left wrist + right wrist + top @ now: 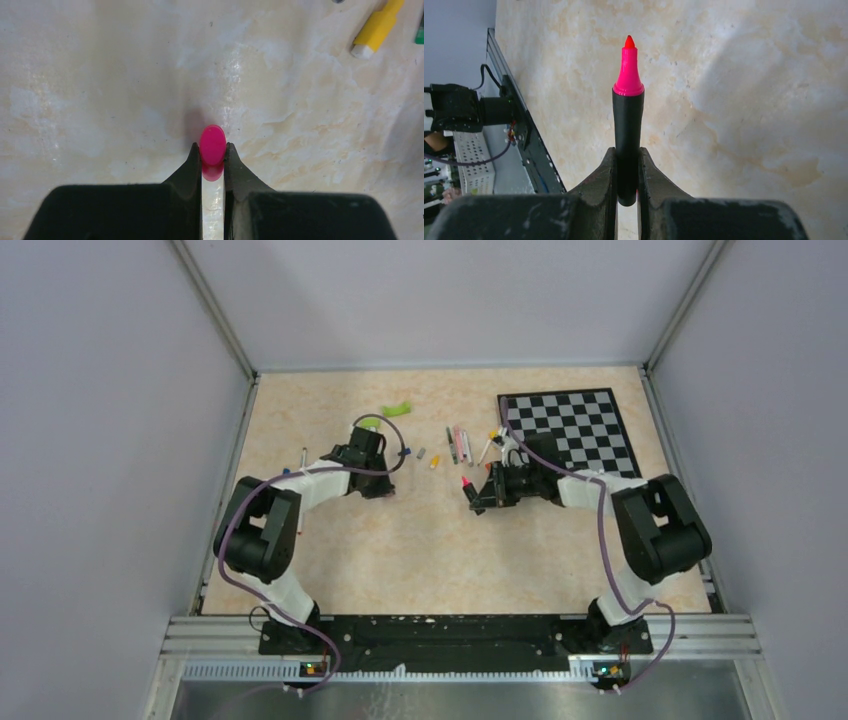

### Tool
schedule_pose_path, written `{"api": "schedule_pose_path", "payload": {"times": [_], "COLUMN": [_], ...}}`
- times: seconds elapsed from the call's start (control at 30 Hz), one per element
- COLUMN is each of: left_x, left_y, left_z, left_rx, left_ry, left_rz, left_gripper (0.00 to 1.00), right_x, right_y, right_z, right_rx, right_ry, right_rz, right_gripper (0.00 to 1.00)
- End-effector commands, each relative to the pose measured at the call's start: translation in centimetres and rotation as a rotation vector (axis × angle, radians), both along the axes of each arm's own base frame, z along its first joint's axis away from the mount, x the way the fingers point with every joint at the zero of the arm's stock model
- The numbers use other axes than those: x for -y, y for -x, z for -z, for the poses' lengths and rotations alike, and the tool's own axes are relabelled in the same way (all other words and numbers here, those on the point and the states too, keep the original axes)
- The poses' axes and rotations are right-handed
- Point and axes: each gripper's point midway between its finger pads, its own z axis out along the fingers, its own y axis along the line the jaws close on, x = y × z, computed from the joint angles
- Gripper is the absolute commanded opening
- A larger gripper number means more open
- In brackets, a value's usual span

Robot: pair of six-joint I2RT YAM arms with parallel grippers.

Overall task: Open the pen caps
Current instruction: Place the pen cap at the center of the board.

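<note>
My left gripper (212, 151) is shut on a pink pen cap (212, 144), held just above the tabletop; in the top view it (381, 486) sits left of centre. My right gripper (627, 154) is shut on a black-barrelled pen (628, 117) with its bare pink tip (628, 70) pointing away from the camera. In the top view that gripper (479, 503) is right of centre and the pink tip (465, 483) points up and to the left. The two grippers are apart, with bare table between them. More pens (460, 443) and loose caps (433, 463) lie behind.
A yellow capped piece (375, 30) lies at the far right of the left wrist view. A checkerboard mat (575, 430) lies at the back right and a green curved piece (397, 409) at the back. A thin pen (304, 455) lies near the left wall.
</note>
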Motion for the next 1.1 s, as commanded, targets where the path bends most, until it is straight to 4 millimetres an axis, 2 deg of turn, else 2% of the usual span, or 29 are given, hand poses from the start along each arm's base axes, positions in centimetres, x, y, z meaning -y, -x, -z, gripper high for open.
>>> {"api": "schedule_pose_path", "payload": {"times": [0.0,0.13,0.27,0.4,0.63,0.77,0.9,0.97,1.07], "left_x": [-0.8,-1.0,-1.6,-2.0,-2.6,-2.6,-1.9,-1.3,-0.8], "left_y": [-0.3,0.0,-0.1,-0.3,-0.1,0.2,0.7,1.0,1.2], "left_z": [0.7,1.4,1.6,0.9,-0.7,-2.0,-4.0,-5.5,-7.9], "left_rx": [-0.03,-0.069,-0.077,-0.067,-0.044,-0.025,0.032,0.076,0.169], "left_ry": [-0.049,-0.075,-0.112,-0.134,-0.159,-0.158,-0.123,-0.092,-0.058], "left_rz": [0.018,0.03,0.023,0.023,0.041,0.07,0.151,0.202,0.26], "left_gripper": [0.1,0.21,0.26,0.35,0.4,0.41,0.42,0.45,0.57], "right_x": [-2.0,-2.4,-2.4,-2.5,-3.0,-3.5,-3.8,-3.9,-3.7], "right_y": [-1.6,-2.0,-2.5,-2.8,-2.2,-1.6,-1.2,-1.1,-1.2], "right_z": [-0.6,0.8,1.7,2.2,3.3,3.6,3.2,2.7,2.0], "right_rx": [-0.026,-0.03,-0.048,-0.06,-0.094,-0.1,-0.094,-0.086,-0.049], "right_ry": [-0.015,0.035,0.062,0.076,0.102,0.114,0.103,0.094,0.1], "right_rz": [0.003,0.014,0.026,0.032,0.014,-0.008,-0.033,-0.043,-0.047], "right_gripper": [0.01,0.01,0.03,0.07,0.14,0.21,0.39,0.45,0.51]}}
